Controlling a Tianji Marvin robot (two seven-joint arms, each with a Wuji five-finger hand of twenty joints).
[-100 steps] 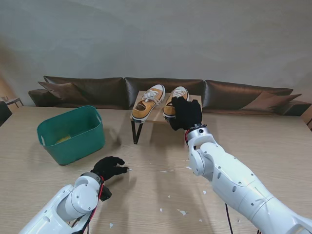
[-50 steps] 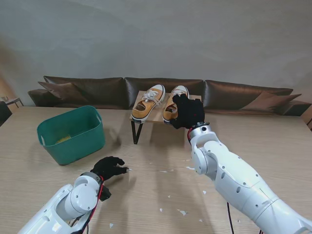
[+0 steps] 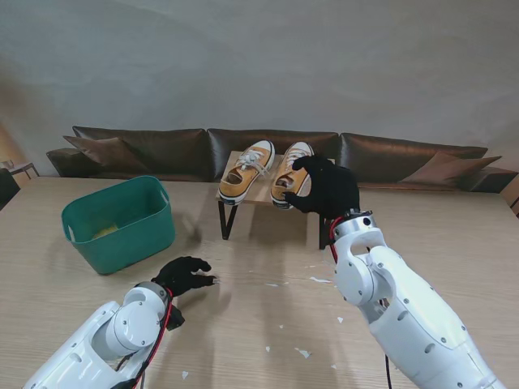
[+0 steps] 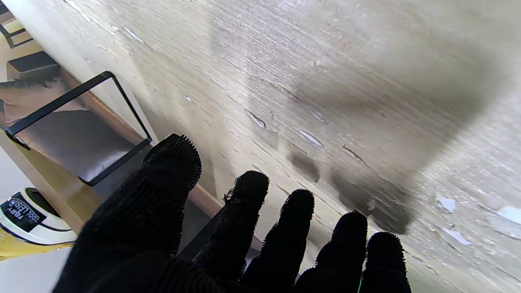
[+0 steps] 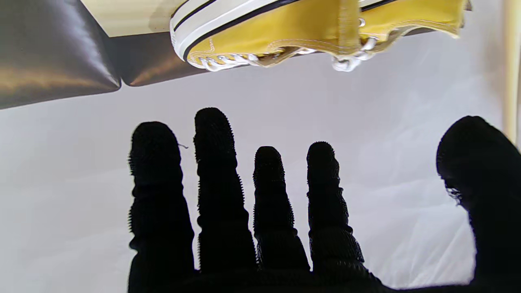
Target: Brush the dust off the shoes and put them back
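While the black-gloved left hand (image 3: 183, 275) is held spread just above the table, the black-gloved right hand (image 3: 327, 187) hovers, fingers apart and empty, beside the yellow canvas sneakers (image 3: 247, 169).

The pale wooden worktop (image 3: 454, 235) carried a green tub (image 3: 119, 223), a small rack (image 3: 268, 194) and scattered white scraps (image 3: 302, 352).

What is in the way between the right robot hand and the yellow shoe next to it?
Nothing visible. The right robot hand is open right beside the right shoe on the little rack. The wrist view shows only open air between the fingers and the shoe.
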